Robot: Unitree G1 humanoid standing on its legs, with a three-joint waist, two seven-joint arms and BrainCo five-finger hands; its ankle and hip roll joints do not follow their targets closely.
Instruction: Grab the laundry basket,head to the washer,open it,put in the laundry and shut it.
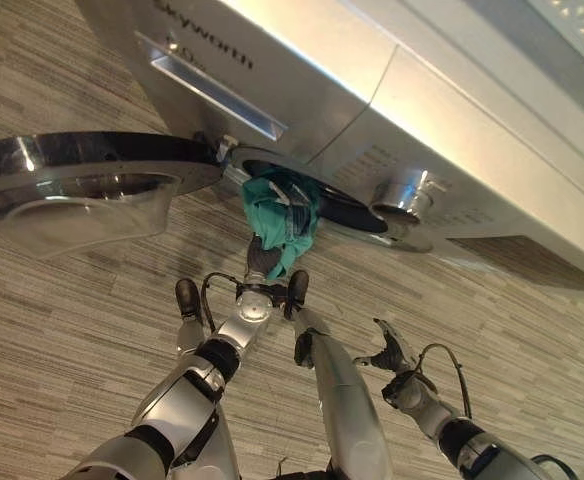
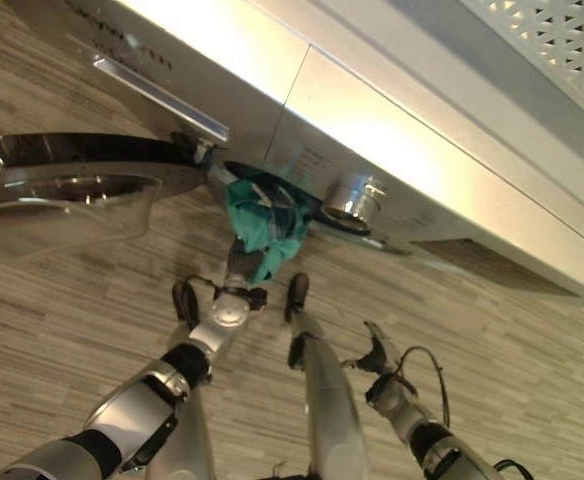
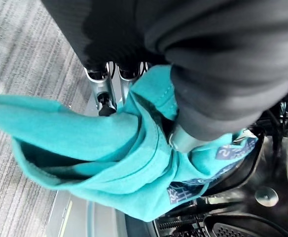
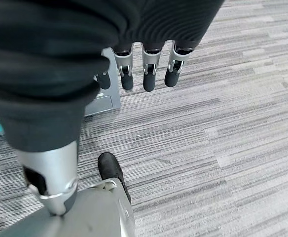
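Observation:
A silver front-loading washer (image 1: 392, 90) stands ahead with its round door (image 1: 72, 185) swung open to the left. A teal garment (image 1: 284, 218) hangs at the mouth of the dark drum opening (image 1: 347, 208), partly inside. My left hand (image 1: 263, 260) is just below the opening, shut on that garment; in the left wrist view the teal cloth (image 3: 109, 163) bunches round the fingers (image 3: 102, 84) and thumb (image 3: 183, 140), with the dark drum (image 3: 262, 197) behind it. My right hand (image 1: 397, 355) hangs low at the right, open over the floor, its fingers (image 4: 149, 74) holding nothing.
The open door juts out over the floor on the left at hand height. A detergent drawer handle (image 1: 212, 95) sits above the opening, and a shiny knob (image 1: 404, 195) to its right. A white perforated surface (image 2: 557, 40) shows at the top right. Striped grey-brown flooring (image 1: 72, 360) lies all around.

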